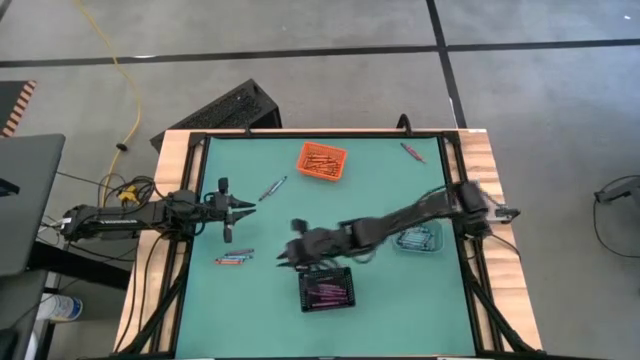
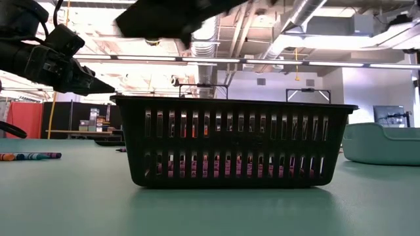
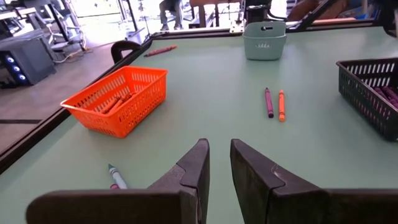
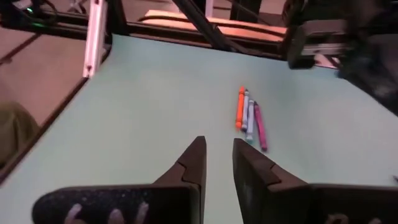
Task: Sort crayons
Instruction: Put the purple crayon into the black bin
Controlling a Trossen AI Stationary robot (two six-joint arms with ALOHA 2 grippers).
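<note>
Jaws narrowly parted and empty, the right gripper [image 1: 283, 259] is hovering beside the black bin [image 1: 326, 289] from above, while its wrist view is showing four crayons [image 4: 250, 119] lying ahead and the left gripper [image 3: 219, 163] is gaping slightly too.

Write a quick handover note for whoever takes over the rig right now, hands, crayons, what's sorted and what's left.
Left hand: over the table's left side, empty, fingers slightly apart.
Right hand: just left of the black bin, empty, fingers slightly apart.
Sorted: orange crayons in the orange bin, purple ones in the black bin.
Left: loose group between the hands, two crayons near the left hand, one red crayon at the far right.
The teal bin is partly hidden under the right arm.
</note>
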